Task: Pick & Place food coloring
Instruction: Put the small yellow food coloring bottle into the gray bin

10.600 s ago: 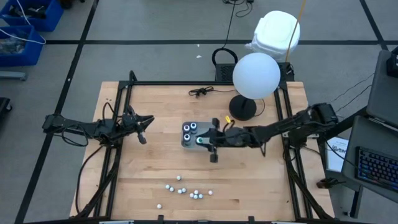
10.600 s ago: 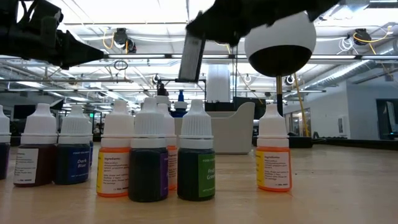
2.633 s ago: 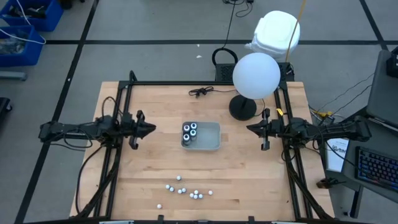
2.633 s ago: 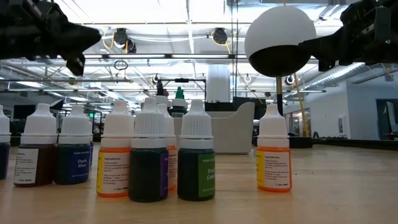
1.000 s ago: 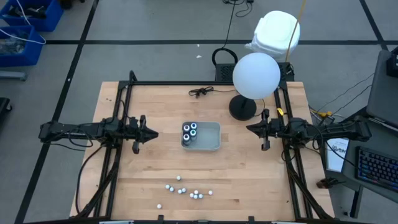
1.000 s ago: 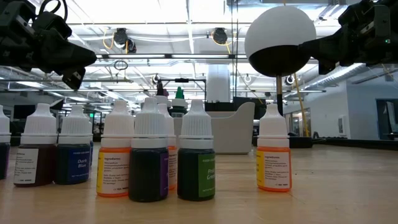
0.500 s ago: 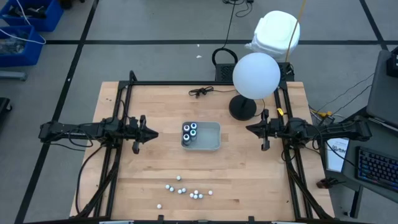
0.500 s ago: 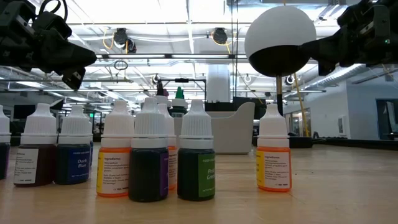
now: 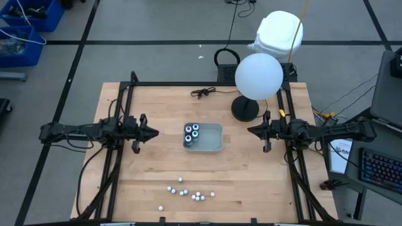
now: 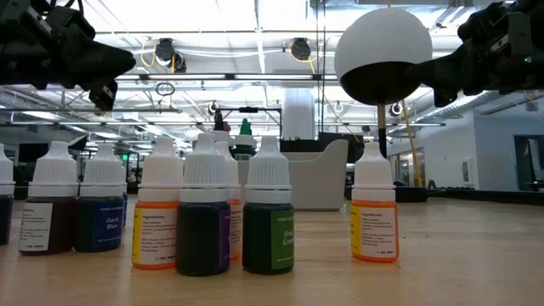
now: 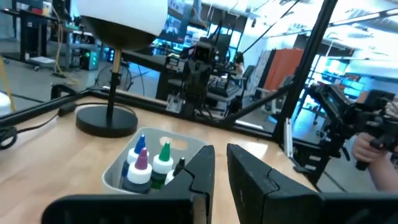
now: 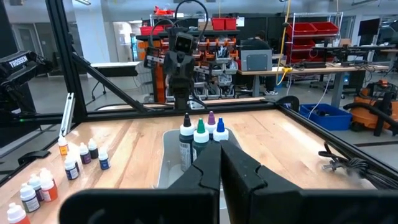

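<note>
Four dark food coloring bottles point(image 9: 191, 134) upright at left end of grey tray point(image 9: 213, 145), mid table point(image 9: 163, 169). Tiny white-capped bottles point(image 9: 188, 191) clustered near front edge. Left gripper point(image 9: 152, 132) hovering left of tray, jaws nearly together, empty. Right gripper point(image 9: 251, 130) hovering right of tray beside lamp point(image 9: 258, 76), jaws together, empty.
</note>
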`<state>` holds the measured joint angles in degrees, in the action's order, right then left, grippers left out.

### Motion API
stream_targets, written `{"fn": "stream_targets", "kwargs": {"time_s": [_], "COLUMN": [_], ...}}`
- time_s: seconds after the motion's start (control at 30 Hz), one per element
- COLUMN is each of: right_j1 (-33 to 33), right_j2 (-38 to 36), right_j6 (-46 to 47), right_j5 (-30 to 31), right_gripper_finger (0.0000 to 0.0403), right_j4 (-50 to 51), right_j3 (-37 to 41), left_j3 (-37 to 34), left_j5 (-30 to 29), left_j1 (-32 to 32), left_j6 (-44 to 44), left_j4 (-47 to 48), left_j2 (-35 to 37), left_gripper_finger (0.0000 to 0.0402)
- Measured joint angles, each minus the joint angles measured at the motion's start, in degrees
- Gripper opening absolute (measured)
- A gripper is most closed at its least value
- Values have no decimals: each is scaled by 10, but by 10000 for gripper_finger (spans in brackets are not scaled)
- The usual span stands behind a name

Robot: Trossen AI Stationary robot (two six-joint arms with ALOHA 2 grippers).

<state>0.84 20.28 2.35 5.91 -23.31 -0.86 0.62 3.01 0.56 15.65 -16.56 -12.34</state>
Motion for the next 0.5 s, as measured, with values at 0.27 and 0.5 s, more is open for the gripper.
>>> {"fn": "stream_targets", "kwargs": {"time_s": [0.27,0.5], "right_j1": [0,0], "right_j2": [3,7], "right_j6": [0,11], "right_j5": [0,0], "right_gripper_finger": [0,0], "right_j4": [0,0], "right_j3": [0,0], "left_j3": [13,141], "left_j5": [34,-63], "left_j1": [-6,-123], "left_j6": [6,-37], "left_j4": [-32,129], "left_j2": [-2,-147], "left_gripper_finger": [49,49]}}
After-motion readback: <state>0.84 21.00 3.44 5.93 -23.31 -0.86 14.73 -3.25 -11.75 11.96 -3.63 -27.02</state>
